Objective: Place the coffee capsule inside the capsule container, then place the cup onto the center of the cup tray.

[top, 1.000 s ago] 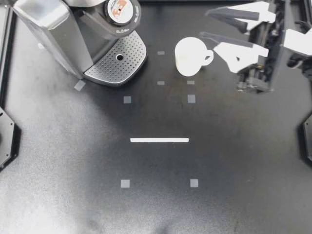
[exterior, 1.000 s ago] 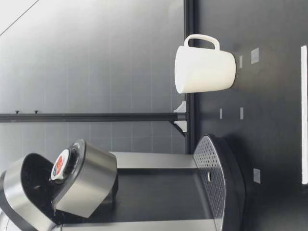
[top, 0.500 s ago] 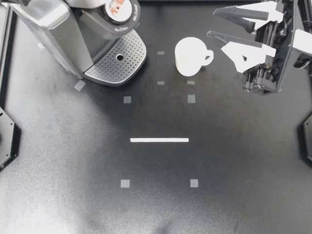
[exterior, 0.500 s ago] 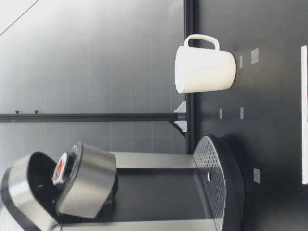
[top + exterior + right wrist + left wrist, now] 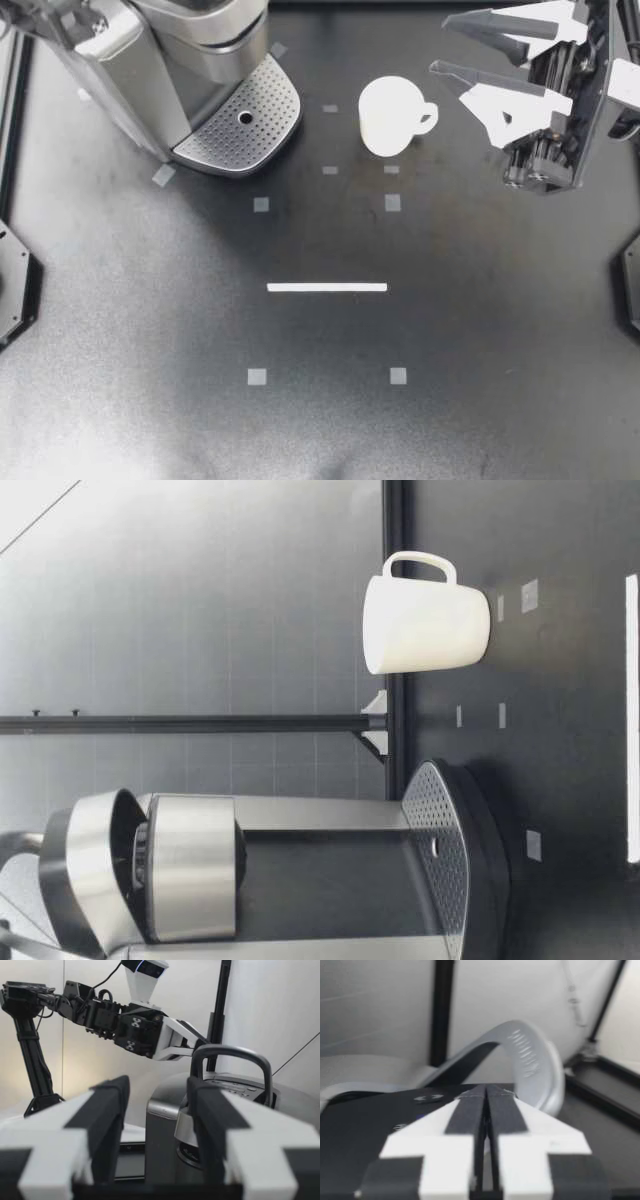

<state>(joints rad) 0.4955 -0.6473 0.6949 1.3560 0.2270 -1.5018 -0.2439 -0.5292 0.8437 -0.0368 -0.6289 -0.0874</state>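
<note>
1. Black tabletop (image 5: 330, 420) is carrying the coffee machine (image 5: 150, 70) at its far left corner, with the perforated cup tray (image 5: 240, 120) jutting out at the machine's foot
2. The white cup (image 5: 390, 115) is standing upright on the tabletop, well apart from the cup tray, on my right arm's side, its handle pointing toward that arm
3. My right gripper (image 5: 440, 44) is hanging high above the tabletop, well above the cup's height; its fingers are spreading wide and holding nothing, and the arm is reaching in from the far right corner, aiming at the coffee machine
4. My left gripper (image 5: 485, 1105) is pressing its fingers flat together with nothing between them, just behind the silver lid handle (image 5: 530, 1060)
5. Seen from the right wrist, my left arm (image 5: 125, 1025) is stretching out roughly level above the coffee machine
</note>
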